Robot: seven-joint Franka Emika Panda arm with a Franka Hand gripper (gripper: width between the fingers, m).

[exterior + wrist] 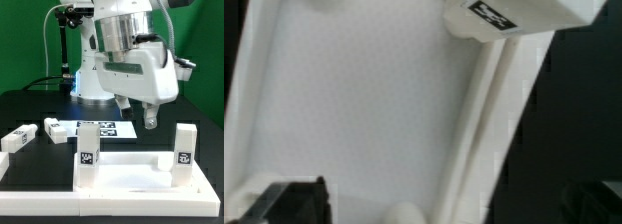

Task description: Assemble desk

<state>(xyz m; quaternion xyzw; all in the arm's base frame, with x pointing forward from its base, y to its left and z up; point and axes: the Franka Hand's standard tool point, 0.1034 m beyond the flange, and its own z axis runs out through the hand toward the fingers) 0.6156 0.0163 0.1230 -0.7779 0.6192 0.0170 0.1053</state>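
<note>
The white desk top (140, 180) lies at the front of the table with its rim up. Two white legs stand upright on it, one at the exterior view's left (88, 146) and one at the right (184, 146), each with a small tag. My gripper (137, 112) hangs above and behind the top, between the two legs, open and empty. In the wrist view the tray surface (367, 110) fills the picture, with a tagged leg (505, 20) at its rim. My gripper (446, 205) shows dark fingers (295, 203) spread wide, with nothing between them.
Two loose white legs (18, 139) (55, 129) lie on the black table at the exterior view's left. The marker board (105, 128) lies flat behind the desk top. The arm's base (95, 70) stands at the back.
</note>
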